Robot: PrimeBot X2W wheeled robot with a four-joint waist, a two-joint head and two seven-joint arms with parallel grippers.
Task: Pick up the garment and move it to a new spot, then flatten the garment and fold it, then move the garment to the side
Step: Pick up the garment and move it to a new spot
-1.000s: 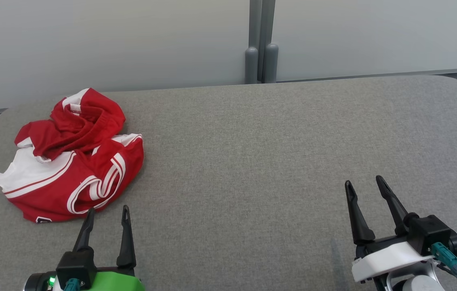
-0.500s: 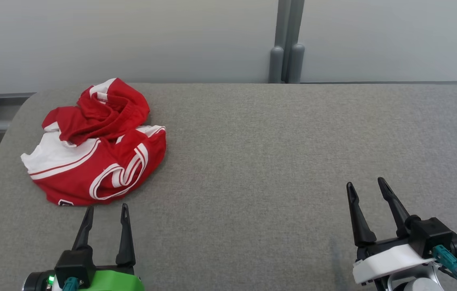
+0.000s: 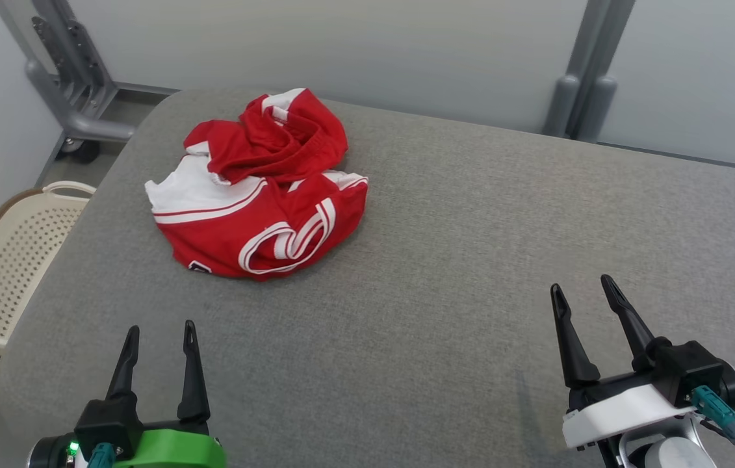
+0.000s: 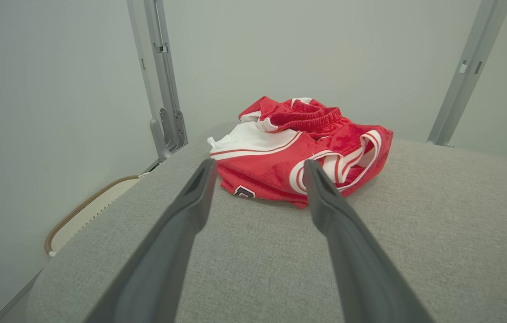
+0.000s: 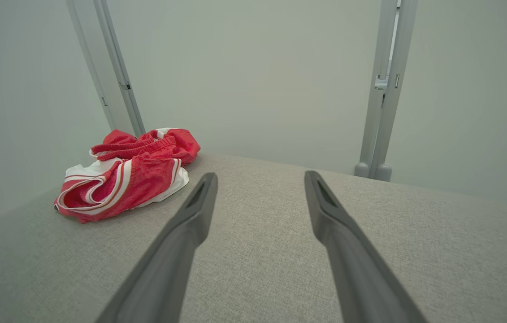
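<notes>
left pincer (image 3: 161,325) has a green housing (image 3: 172,452), right pincer (image 3: 580,283) white; both black-fingered, teal plugs (image 3: 708,398).

R fingers (image 5: 192,224) apart, empty; red/white garment (image 5: 127,177) crumpled ahead-left on grey table (image 5: 257,251).

The basket (image 3: 13,253) was cut off at the left edge; the emblem (image 4: 244,192) on the garment (image 3: 257,221) was partly folded under, unreadable.

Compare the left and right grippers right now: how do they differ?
The left gripper has a green housing; the right gripper has a white one. The left gripper sits nearer the crumpled red-and-white garment, which lies ahead of its fingers; the right gripper points at bare grey table, well off to the garment's side. Both are open and hold nothing.
</notes>
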